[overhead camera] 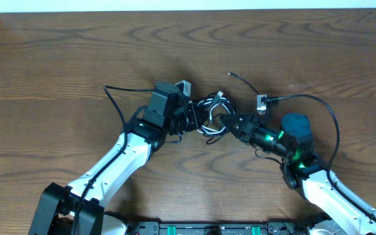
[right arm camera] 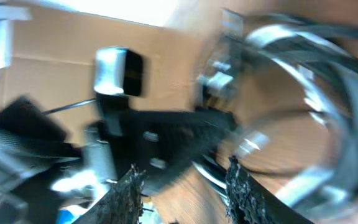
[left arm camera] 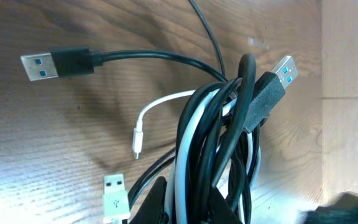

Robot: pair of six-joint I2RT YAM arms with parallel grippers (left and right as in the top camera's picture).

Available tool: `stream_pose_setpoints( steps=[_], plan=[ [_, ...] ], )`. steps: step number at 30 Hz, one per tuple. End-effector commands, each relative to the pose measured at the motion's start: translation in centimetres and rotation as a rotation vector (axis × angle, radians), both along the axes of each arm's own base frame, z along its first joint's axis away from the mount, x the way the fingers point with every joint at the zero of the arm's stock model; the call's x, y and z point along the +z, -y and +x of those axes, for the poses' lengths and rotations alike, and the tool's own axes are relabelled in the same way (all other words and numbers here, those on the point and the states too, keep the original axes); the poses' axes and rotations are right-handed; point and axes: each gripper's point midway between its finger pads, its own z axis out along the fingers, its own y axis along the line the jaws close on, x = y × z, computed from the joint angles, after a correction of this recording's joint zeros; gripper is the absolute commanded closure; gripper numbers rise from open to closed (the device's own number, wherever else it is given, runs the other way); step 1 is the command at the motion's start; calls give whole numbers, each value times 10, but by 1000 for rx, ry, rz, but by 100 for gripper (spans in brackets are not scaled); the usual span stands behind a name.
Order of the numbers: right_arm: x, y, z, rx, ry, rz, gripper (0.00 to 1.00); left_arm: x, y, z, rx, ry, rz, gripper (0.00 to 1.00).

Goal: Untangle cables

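From overhead, the cables [overhead camera: 211, 116] form one knotted bundle of black and white cords near the middle of the wooden bench [overhead camera: 77, 52]. The left pincer [overhead camera: 193, 119] meets the bundle on its left side. The right pincer [overhead camera: 226, 122] touches it on its right. A thin black cord end [overhead camera: 240, 81] trails off from the bundle to the upper right.

In the left wrist view, the bundle runs down between the left pincer's fingers [left arm camera: 154, 199], which are clamped on the cables. A black USB plug [left arm camera: 48, 64] lies well to the bundle's upper left. A second black plug [left arm camera: 273, 84] juts out at its upper right. A white USB plug [left arm camera: 114, 198] sits low, just left of the bundle, and a small white plug [left arm camera: 137, 142] hangs above it.

The right wrist view is heavily blurred. The right pincer's fingers [right arm camera: 126, 193] stand apart, with the bundle's loops streaking past to the upper right. I cannot tell whether either finger touches a cord.
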Motion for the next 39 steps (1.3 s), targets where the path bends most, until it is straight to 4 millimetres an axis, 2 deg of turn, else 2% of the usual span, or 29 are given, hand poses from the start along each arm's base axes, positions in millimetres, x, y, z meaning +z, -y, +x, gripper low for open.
stream_pose_setpoints(
  steps=[1,5,12,15,18,25,33,35,39],
  plan=[
    [3,1,5,-29,10,1,57,2,2,-2,-32,26,12,92],
    [-12,5,9,-69,-44,-28,59,2,2,-2,-32,23,14,92],
    [-53,-6,8,-95,-240,-25,60,2,2,-2,-32,24,14,92],
    [-62,-11,9,-97,-290,1,60,2,2,-2,-37,28,17,92],
    [-71,-8,14,-140,-338,9,62,2,2,-2,-37,28,17,92],
    [-75,1,24,-249,-417,55,59,2,2,-2,-37,28,17,92],
    [-68,-5,24,-264,-481,133,57,2,2,-2,-54,46,26,92],
    [-64,-7,25,-265,-485,158,59,2,2,-2,-53,45,26,92],
    [-68,-8,25,-292,-517,169,63,2,2,-2,-53,45,26,92]
  ],
)
